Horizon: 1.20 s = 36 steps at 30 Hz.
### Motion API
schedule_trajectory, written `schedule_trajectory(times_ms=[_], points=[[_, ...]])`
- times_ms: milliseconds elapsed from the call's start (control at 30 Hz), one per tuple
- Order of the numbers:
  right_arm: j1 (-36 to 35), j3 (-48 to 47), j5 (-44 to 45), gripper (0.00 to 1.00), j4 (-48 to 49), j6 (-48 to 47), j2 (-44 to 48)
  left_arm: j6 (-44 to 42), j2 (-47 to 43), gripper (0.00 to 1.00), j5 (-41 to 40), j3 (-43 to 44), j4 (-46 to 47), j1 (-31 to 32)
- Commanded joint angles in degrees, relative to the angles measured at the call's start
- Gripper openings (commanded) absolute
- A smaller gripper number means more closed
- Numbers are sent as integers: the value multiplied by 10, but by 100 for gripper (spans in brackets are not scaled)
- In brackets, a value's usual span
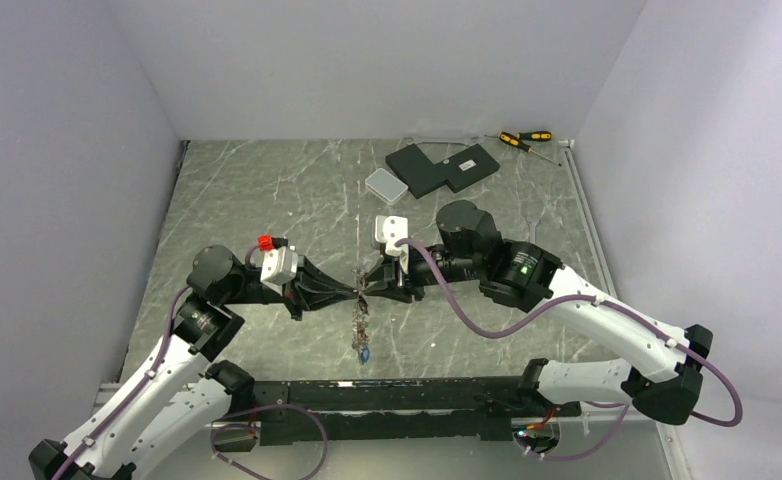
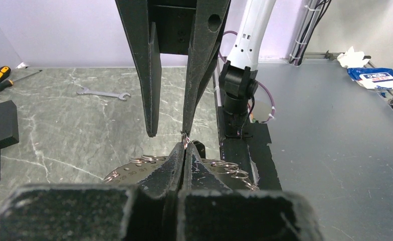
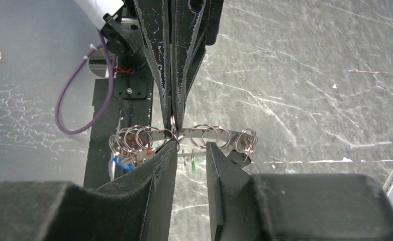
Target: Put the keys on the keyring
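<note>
Left gripper [image 3: 173, 113] clenched on the silver keyring [image 3: 219, 133], held up over the desk [image 1: 267, 190], right gripper [image 3: 190, 146] released, fingers apart beside the keyring, small keys [image 1: 363, 345] hanging under it

Past the right pincer [image 1: 367, 287], far side — white box [image 1: 386, 183], black L-shaped plate [image 1: 437, 170], two orange-black screwdrivers [image 1: 524, 138] in the corner. Silver wrench [image 2: 104, 93] lies well off to its right — all on marble table [image 1: 267, 190].

Over mid-table [image 1: 267, 200], left gripper [image 1: 353, 290] and right gripper [image 1: 371, 284] meet tip to tip. The keyring [image 3: 204, 133] sits between them, keys [image 1: 364, 350] hanging below. Boxes [image 1: 442, 168] and screwdrivers [image 1: 523, 140] lie behind, rightward.
</note>
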State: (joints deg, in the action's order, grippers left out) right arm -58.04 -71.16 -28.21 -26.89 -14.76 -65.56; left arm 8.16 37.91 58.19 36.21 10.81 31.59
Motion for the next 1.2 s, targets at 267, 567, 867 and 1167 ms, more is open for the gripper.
schedule_trajectory(times_ms=[267,567,867,1167], points=[[2,-9,-38,30,5,3,-6,-10,-11,0,-15,9,20,-2],[2,-14,-55,19,-9,2,-17,-10,-13,0,-22,9,17,-2],[3,-9,-56,0,-13,2,-12,-13,-16,0,-27,10,12,-2],[3,9,-49,0,-8,2,-8,-9,-23,0,-28,6,21,-2]])
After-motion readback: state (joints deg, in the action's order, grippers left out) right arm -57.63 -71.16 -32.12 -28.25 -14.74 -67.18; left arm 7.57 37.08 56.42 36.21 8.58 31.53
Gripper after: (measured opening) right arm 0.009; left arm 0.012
